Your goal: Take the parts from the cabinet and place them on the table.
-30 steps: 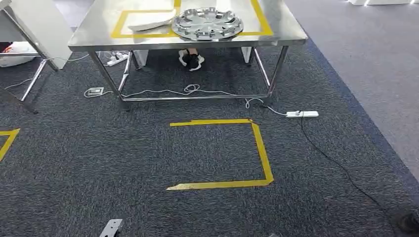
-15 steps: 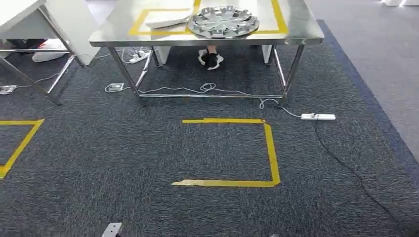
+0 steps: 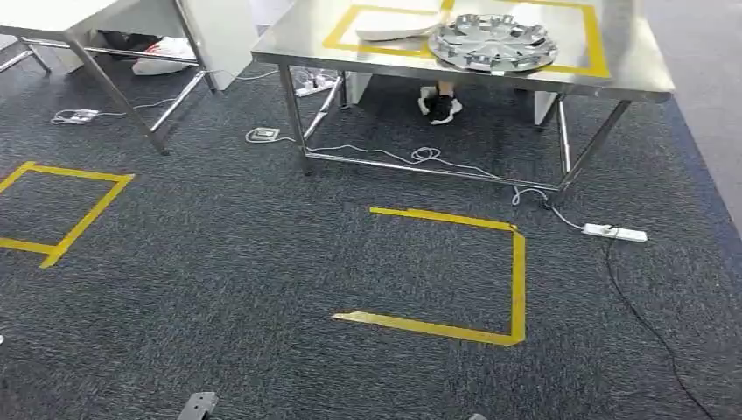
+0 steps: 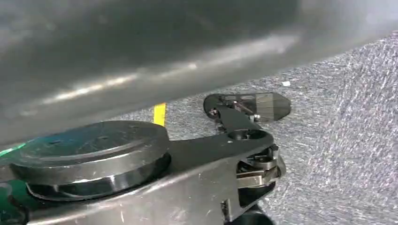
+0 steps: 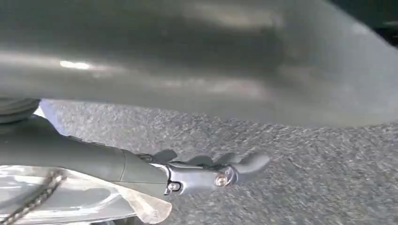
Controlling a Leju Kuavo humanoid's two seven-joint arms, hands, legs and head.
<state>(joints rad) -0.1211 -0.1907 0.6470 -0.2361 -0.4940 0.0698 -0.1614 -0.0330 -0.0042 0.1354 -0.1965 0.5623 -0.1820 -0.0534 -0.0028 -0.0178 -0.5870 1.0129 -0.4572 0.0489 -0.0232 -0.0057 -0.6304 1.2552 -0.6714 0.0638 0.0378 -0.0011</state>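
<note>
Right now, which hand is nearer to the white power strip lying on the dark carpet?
Right. The right hand hangs on the side where the white power strip lies; the left hand hangs on the opposite side, farther away.

Head view after a camera turn: the whole scene has shifted. The desk (image 3: 289, 54) with the hubcap (image 3: 492, 41) now sits toward the upper right, and a second yellow tape square (image 3: 61, 210) has come mostly into view at left.

Robot test lab, steel table (image 3: 289, 54), yellow floor tape (image 3: 516, 280) on grey carpet (image 3: 219, 262), loose power strip (image 3: 614, 232)
</note>
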